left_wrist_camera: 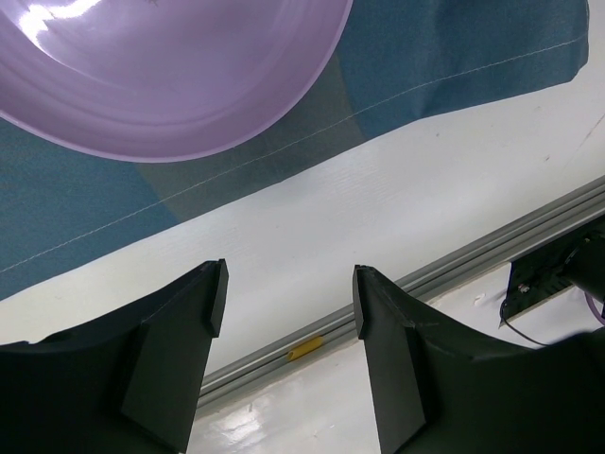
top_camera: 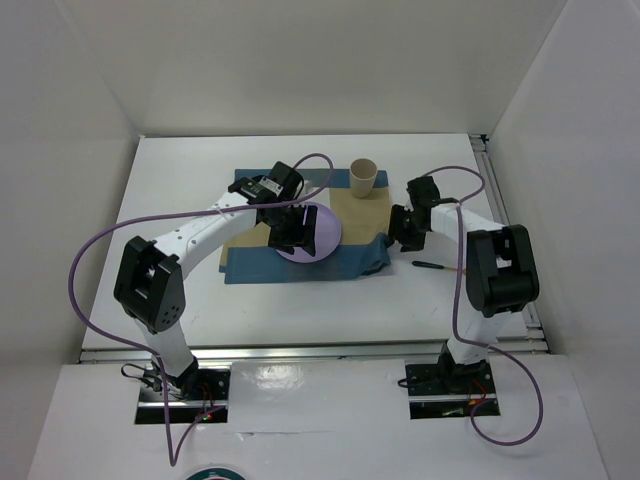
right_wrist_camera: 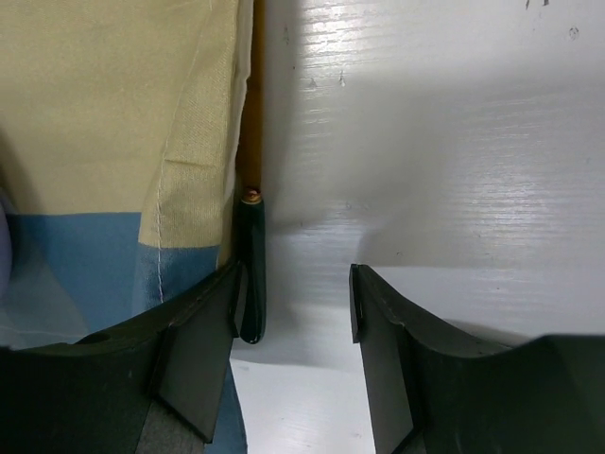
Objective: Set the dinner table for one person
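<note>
**Dinner table (top_camera: pixel 300 310): both grippers open over the placemat**

On the white dinner table the blue-and-tan placemat (top_camera: pixel 250 265) lies at the centre, with bare tabletop all round it. A purple plate (top_camera: pixel 328 232) sits on the mat, and a tan cup (top_camera: pixel 362 178) stands upright at 1 o'clock from the plate, on the tan part of the cloth.

Left gripper (top_camera: pixel 290 235) is over the plate's 9 o'clock side. Its wrist view shows its fingers (left_wrist_camera: pixel 180 340) spread wide with nothing between them. Beyond them are the plate's rim, the mat's blue edge, bare table and a metal rail (left_wrist_camera: pixel 454 265).

Over at 3 o'clock from the plate, the right gripper (top_camera: pixel 405 228) is at the mat's right edge. Its fingers (right_wrist_camera: pixel 198 350) are parted too, gripping nothing. A dark-handled utensil (right_wrist_camera: pixel 251 284) lies along the cloth's edge, just inside the finger on the picture's left and not pinched; whether it touches that finger I cannot tell. Its far end runs on beside the tan cloth.

A second dark utensil (top_camera: pixel 432 265) lies flat on the bare table at 4 o'clock from the plate, clear of the mat.
</note>
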`<state>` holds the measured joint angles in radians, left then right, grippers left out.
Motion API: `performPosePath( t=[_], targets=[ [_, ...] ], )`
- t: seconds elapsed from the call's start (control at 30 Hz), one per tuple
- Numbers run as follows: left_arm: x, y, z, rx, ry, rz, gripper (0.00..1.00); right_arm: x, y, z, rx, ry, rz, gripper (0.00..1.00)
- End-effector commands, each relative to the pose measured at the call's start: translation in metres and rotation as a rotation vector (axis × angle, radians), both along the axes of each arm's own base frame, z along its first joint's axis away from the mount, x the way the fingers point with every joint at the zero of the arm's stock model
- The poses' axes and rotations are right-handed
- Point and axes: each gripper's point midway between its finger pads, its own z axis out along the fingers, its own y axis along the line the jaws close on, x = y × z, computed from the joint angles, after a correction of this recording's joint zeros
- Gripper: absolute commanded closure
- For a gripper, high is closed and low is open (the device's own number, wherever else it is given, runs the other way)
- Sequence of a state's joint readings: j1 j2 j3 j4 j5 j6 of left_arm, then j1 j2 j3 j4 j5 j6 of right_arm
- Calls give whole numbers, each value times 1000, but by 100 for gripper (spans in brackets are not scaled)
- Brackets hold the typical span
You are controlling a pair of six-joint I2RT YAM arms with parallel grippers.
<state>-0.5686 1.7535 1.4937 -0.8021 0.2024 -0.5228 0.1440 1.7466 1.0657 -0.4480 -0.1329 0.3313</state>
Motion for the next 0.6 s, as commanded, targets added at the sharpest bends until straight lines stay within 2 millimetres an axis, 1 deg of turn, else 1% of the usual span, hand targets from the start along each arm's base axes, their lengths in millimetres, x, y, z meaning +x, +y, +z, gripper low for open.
performPosePath(
  t=[0.0, 0.03, 0.07, 0.23, 0.27, 0.33, 0.4, 0.43, 0.5, 0.53, 0.57],
  targets=[
    [3, -4, 6, -5, -21, -24, 28, 5, 0, 6, -25, -48, 20, 41],
    [3, -4, 6, -5, -21, -24, 28, 5, 1, 6, -44, -51, 24, 41],
    [3, -4, 6, -5, -21, -24, 28, 1, 4, 1, -48, -29, 34, 41],
    [3, -4, 6, -5, -21, -24, 28, 1, 13, 1, -41, -40, 47, 42],
    [3, -4, 6, -5, -21, -24, 28, 3, 20, 5, -27, -48, 64, 42],
    [3, -4, 6, -5, -21, -24, 28, -2, 30, -2, -30, -29, 93, 42],
    [3, -4, 6, -5, -21, -24, 28, -1, 34, -3, -46, -33, 105, 42],
    [3, -4, 6, -5, -21, -24, 28, -3, 36, -7, -58, -23, 113, 42],
    [3, -4, 6, -5, -21, -24, 28, -1, 31, -11, -87, -12, 71, 42],
    [3, -4, 6, -5, -21, -24, 28, -8, 29, -18, -113, 19, 73, 48],
    [3, -4, 6, -5, -21, -24, 28, -7, 21, -19, -151, 20, 40, 51]
  ],
)
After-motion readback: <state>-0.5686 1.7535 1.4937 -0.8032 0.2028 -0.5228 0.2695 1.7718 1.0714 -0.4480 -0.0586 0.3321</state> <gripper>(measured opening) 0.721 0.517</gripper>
